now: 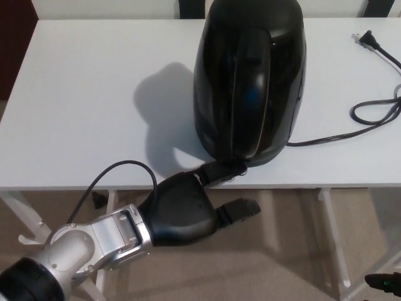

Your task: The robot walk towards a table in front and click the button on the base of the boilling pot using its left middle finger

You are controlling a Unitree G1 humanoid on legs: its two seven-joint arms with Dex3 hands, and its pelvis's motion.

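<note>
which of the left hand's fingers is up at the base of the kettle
The upper finger of the left hand reaches the foot of the black kettle, under its handle. The lower finger hangs off the table edge, pointing at nothing.

White table (pixel 81 94) carries a black boiling pot (pixel 250 81) and, apparently, its cord (pixel 376 110).

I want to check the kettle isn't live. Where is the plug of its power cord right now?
In the head view the plug lies unplugged on the white table, at its far right corner, right of the black kettle.
</note>
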